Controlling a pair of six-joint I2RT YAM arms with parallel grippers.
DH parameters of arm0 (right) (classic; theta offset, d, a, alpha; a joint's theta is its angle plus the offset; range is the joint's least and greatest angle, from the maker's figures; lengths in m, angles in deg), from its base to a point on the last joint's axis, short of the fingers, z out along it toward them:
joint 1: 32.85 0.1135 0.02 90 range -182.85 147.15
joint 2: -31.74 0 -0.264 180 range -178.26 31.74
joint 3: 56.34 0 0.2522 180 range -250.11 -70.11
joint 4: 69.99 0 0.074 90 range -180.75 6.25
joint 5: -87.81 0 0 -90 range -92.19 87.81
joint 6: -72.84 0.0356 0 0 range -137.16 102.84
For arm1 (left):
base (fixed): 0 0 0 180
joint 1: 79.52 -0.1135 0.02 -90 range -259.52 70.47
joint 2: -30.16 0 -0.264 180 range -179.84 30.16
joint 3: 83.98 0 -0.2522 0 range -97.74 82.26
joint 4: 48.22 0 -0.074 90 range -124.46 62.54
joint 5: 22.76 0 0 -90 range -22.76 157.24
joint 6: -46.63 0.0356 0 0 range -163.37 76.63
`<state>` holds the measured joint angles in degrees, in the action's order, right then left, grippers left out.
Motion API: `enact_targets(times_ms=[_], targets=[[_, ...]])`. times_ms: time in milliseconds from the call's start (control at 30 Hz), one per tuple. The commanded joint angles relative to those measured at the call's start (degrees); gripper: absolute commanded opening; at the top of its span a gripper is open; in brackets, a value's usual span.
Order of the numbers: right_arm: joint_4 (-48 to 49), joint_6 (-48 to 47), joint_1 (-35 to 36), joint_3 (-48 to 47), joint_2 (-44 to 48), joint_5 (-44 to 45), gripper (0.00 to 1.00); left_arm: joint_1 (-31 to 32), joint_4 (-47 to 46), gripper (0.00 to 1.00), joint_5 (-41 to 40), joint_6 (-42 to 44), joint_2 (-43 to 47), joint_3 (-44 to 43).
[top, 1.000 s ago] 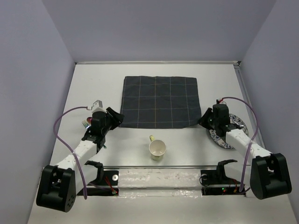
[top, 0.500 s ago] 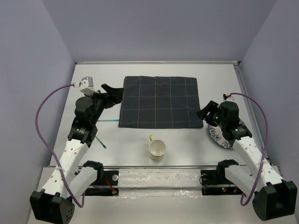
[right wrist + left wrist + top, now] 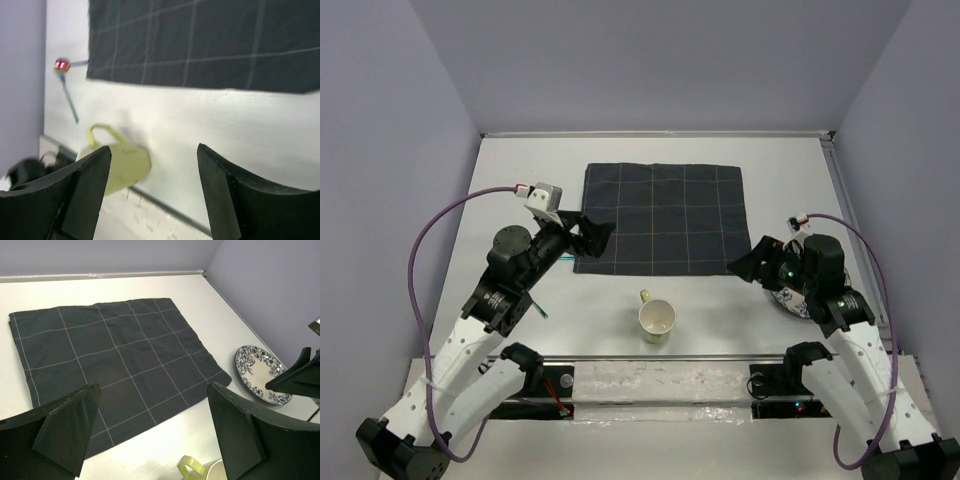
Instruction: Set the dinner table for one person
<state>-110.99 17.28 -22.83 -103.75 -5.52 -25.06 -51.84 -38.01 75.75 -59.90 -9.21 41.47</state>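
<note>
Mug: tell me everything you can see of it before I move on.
The mug is pale cream with a yellow-green loop handle, and looks like glazed ceramic. It stands upright, mouth up, and looks empty from above. Its handle points away from the arms and slightly left. It sits on the white dinner table, in front of the near edge of the dark checked cloth mat, with bare table between them. Only the table touches it.

We log white bench (image 3: 780,170) carrying: dark checked mat (image 3: 662,218) flat, centre-far; cup (image 3: 657,320) upright near front edge; patterned plate (image 3: 260,372) right of mat; thin teal utensils (image 3: 70,102) off mat's near-left corner.
</note>
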Motion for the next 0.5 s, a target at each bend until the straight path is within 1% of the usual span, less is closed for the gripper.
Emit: enact_targets(times_ms=[0, 33, 67, 100, 167, 200, 233, 267, 300, 333, 400, 467], targets=[[1.85, 0.72, 5.96, -2.62, -0.18, -9.67, 0.78, 2.37, -0.32, 0.99, -2.78, 4.23, 1.32, -0.95], [0.37, 0.02, 8.06, -4.39, -0.53, -8.52, 0.80, 2.46, 0.21, 0.99, -3.41, 4.49, 1.49, -1.04], [-0.17, 0.10, 12.61, -6.15, -1.06, -5.20, 0.83, 2.55, 0.30, 0.99, -4.89, 4.84, 1.76, -1.21], [-0.44, 0.37, 15.35, -8.78, -2.54, -3.95, 0.84, 2.55, 0.82, 0.99, -5.78, 5.11, 1.93, -1.22], [0.08, 1.24, 21.32, -10.64, -5.27, -0.87, 0.85, 2.46, 1.79, 0.99, -7.89, 5.55, 2.02, -1.39], [0.00, 1.42, 27.71, -11.34, -7.20, 3.49, 0.85, 2.29, 2.40, 0.99, -11.64, 5.81, 2.37, -1.65], [-0.18, 0.99, 31.08, -12.92, -11.83, 5.71, 0.85, 2.11, 2.50, 0.99, -12.46, 5.81, 2.72, -1.57], [-0.70, 0.72, 34.33, -14.06, -14.31, 8.61, 0.86, 1.94, 2.58, 0.99, -13.08, 5.90, 3.42, -1.39], [-1.40, 0.29, 39.24, -15.47, -16.60, 14.73, 0.86, 1.59, 2.41, 0.99, -13.69, 5.81, 3.78, -1.30], [-2.54, -0.50, 40.68, -17.83, -20.62, 16.88, 0.86, 1.50, 2.41, 0.99, -13.96, 5.81, 4.04, -1.13], [-3.16, -1.04, 41.39, -19.34, -23.64, 19.87, 0.85, 1.32, 2.23, 0.99, -14.23, 5.90, 4.31, -1.04], [-3.60, -1.82, 42.09, -20.48, -26.88, 20.32, 0.84, 1.32, 2.15, 0.99, -13.96, 5.81, 4.05, -0.95]])
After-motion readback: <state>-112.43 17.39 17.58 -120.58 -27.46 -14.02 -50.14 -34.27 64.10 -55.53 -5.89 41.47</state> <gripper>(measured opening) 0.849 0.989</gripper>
